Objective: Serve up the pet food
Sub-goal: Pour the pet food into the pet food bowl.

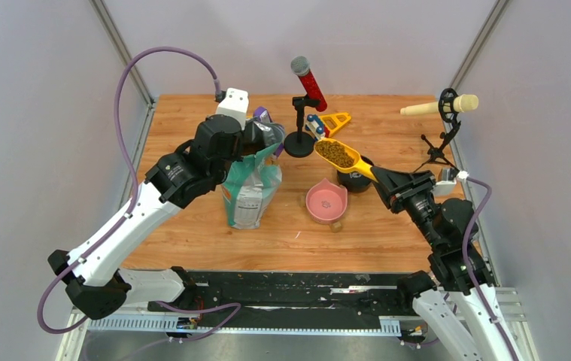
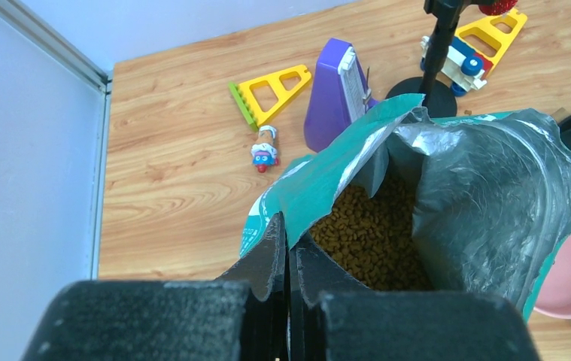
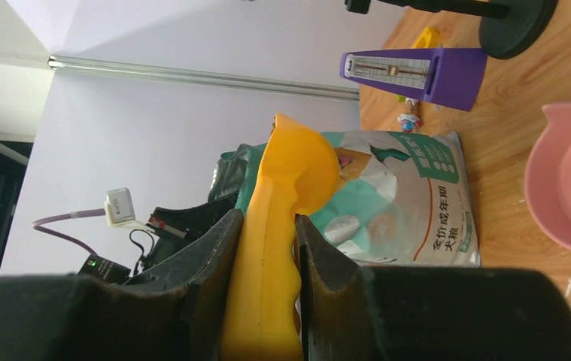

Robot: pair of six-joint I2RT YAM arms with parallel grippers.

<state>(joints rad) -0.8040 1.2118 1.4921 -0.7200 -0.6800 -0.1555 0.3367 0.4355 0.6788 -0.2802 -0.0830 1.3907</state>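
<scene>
A teal bag [image 1: 250, 192] with a white label stands open left of centre. My left gripper [image 2: 291, 244] is shut on the bag's near rim [image 2: 320, 188], and brown pet food [image 2: 372, 233] fills the bag below it. My right gripper [image 3: 267, 226] is shut on the handle of a yellow scoop [image 1: 346, 158]. The scoop's bowl carries pet food [image 1: 334, 153] and hangs in the air behind and slightly right of the pink bowl [image 1: 326, 201]. The pink bowl sits on the table to the right of the bag, with no food visible in it.
A red-handled microphone on a black stand [image 1: 302, 113] rises behind the scoop. A black container [image 1: 356, 180] sits under the scoop handle. A purple metronome [image 2: 335, 94], yellow toy triangles [image 2: 271, 90] and a small figure [image 2: 265, 154] lie behind the bag. A beige microphone on a tripod [image 1: 440, 107] stands far right.
</scene>
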